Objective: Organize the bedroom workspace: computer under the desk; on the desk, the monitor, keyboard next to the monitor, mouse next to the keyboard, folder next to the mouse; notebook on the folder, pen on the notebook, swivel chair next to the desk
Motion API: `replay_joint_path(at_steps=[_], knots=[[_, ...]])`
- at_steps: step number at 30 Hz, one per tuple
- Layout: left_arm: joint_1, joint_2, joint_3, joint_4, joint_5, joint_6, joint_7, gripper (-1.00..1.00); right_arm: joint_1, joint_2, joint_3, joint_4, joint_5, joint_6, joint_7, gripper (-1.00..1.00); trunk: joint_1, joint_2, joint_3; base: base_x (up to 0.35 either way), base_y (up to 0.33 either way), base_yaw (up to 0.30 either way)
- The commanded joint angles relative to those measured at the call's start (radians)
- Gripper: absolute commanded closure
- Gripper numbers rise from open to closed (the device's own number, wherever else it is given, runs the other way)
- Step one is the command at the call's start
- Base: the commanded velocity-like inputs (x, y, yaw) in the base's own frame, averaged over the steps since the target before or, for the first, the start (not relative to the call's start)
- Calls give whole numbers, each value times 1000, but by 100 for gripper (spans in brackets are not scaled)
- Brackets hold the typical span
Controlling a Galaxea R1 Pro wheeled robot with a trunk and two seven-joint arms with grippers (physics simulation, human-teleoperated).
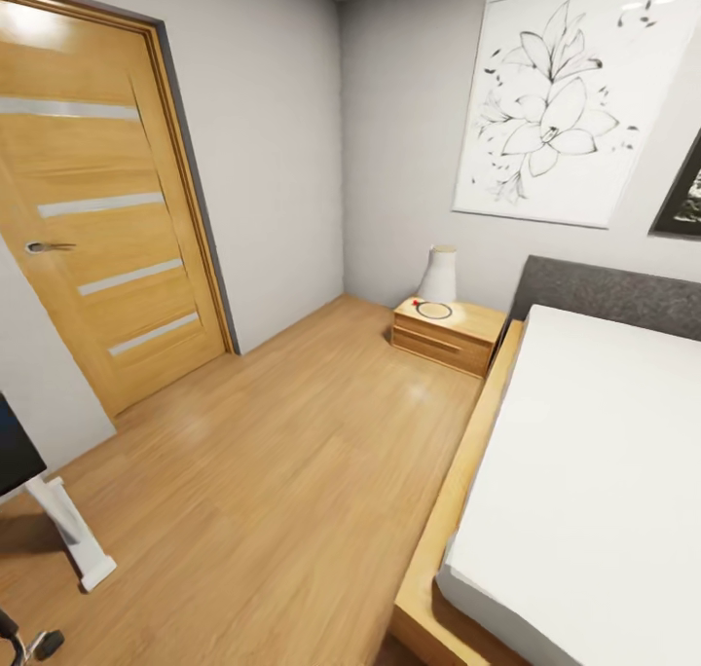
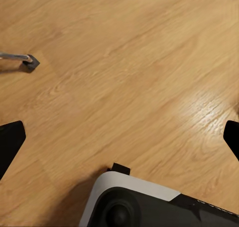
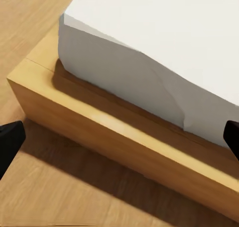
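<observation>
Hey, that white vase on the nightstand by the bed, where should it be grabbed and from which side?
Probably the narrow neck of the white vase, coming from the open floor side. It stands upright on the nightstand and tapers upward, with the wall behind and the bed beside it.

A wooden plank floor (image 1: pixel 292 452) is seen across the room. On it, a bed (image 1: pixel 594 491) with a light wooden frame and a white mattress is set along the right side, and a low wooden nightstand (image 1: pixel 448 335) is placed just beside the bed's head. A white vase (image 1: pixel 439 275) and a small ring-shaped object (image 1: pixel 433 310) are carried on the nightstand. A white stand foot (image 1: pixel 83 539) is rested on the floor at the left.
</observation>
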Motion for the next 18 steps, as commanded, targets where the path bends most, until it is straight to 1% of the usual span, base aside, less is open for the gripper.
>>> replay_joint_path(at_steps=[1, 8, 12, 18], knots=[[0, 0, 3, -1, -3, -1, 0, -100, -1, 0, 0, 0, 9, 0, -9, -100, 0, -1, -1, -280, 0, 289], [0, 0, 3, -1, -2, -1, 0, -100, -1, 0, 0, 0, 9, 0, -9, -100, 0, -1, -1, -293, -10, 289], [0, 0, 3, -1, -2, -1, 0, -100, -1, 0, 0, 0, 9, 1, -9, -100, 0, -1, -1, -70, -89, 289], [0, 0, 3, -1, -2, -1, 0, -100, -1, 0, 1, 1, 12, 1, -8, -100, 0, -1, -1, -8, -104, 289]])
